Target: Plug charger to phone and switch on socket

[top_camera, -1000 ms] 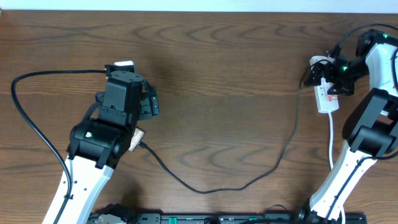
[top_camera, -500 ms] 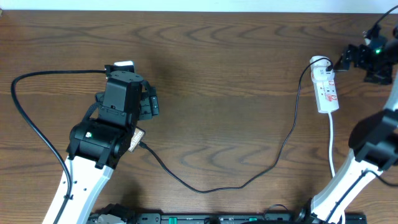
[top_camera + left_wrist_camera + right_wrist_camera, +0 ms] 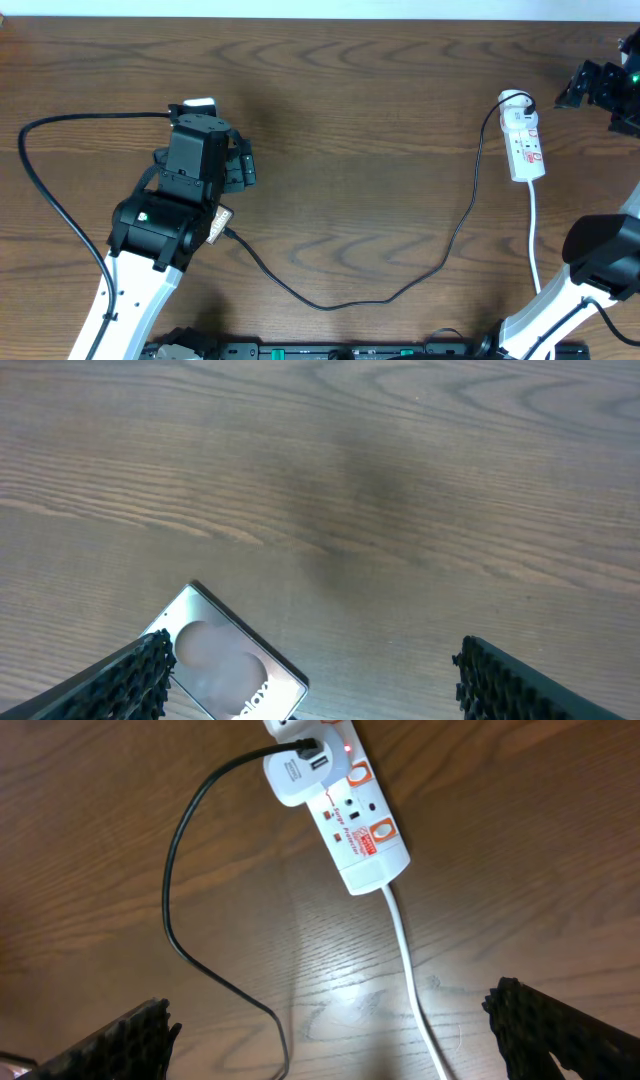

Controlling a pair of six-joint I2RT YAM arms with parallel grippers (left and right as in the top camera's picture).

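Note:
The white power strip lies at the right. It also shows in the right wrist view, with a red light lit near its top. The charger's plug sits in the strip. Its thin black cable loops across the table to under the left arm. My right gripper is open and empty, right of the strip and off it; in its wrist view the strip is ahead. My left gripper is open over the phone, which lies flat between the fingers. One phone corner shows from overhead.
The strip's white cord runs toward the table's front. A thicker black robot cable arcs left of the left arm. A black rail lies along the front edge.
My right gripper has pulled away from the power strip to the right and now stands off it. The left arm and phone have not moved.

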